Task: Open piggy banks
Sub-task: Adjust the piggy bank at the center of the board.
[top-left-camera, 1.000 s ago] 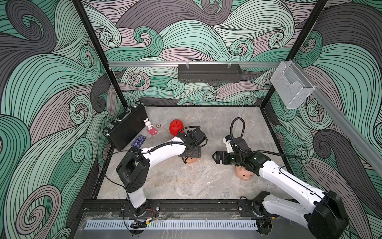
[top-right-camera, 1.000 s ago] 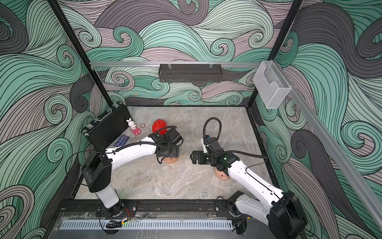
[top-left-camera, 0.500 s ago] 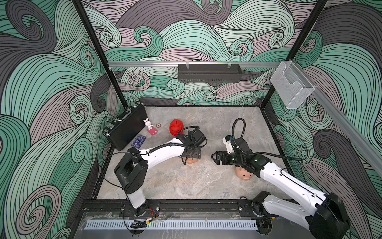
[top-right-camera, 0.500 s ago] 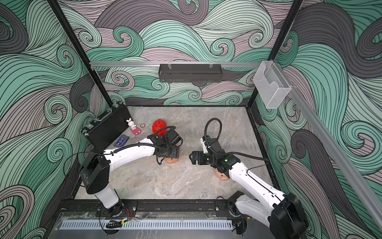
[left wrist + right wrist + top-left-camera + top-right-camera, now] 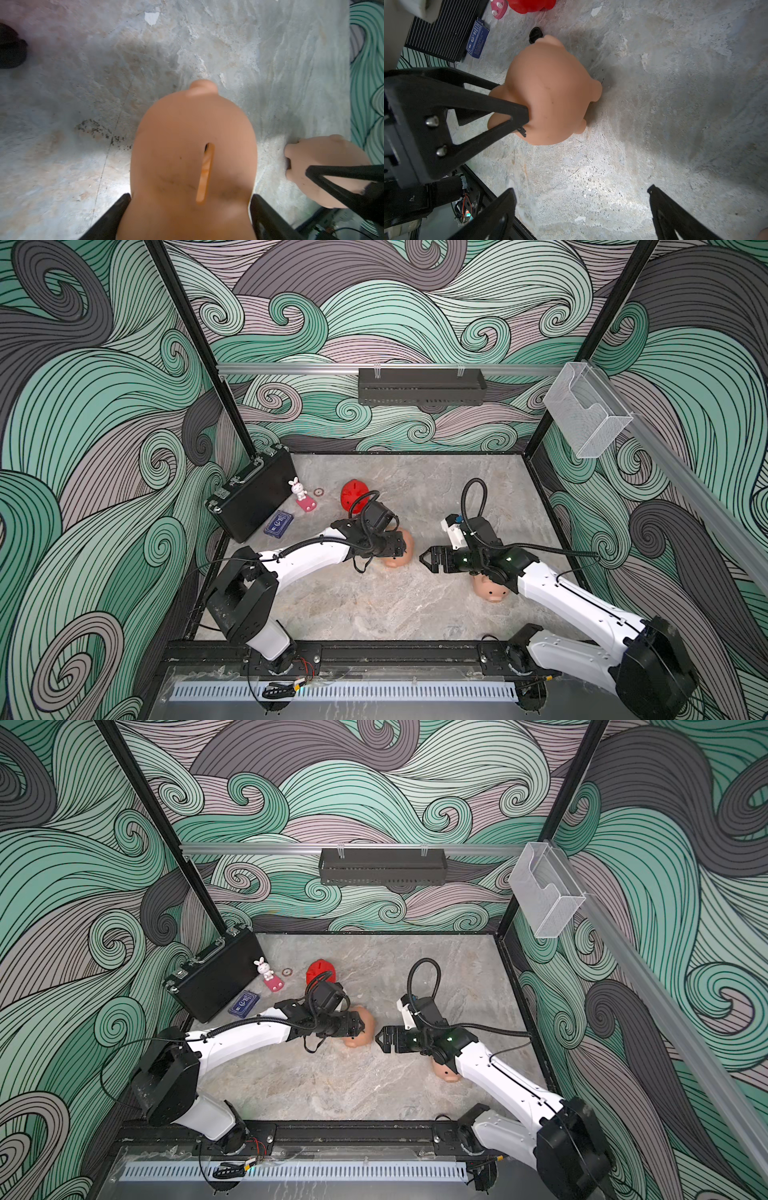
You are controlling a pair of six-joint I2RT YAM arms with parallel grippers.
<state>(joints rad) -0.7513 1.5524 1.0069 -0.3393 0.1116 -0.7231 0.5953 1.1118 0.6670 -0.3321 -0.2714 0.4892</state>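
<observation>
Peach-pink piggy bank (image 5: 193, 166) at mid-table, clamped between the left gripper (image 5: 399, 546) jaws, has its side to the wide-open, empty right gripper (image 5: 424, 561); second peach pig (image 5: 490, 591) under the right arm, red pig (image 5: 353, 493) behind, bare marble table (image 5: 374, 605) in front.

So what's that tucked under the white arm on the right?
A peach-pink piggy bank lies on the table under the right arm. From above, only its snout end shows. The arm covers the rest of its body, so its belly plug cannot be seen.
</observation>
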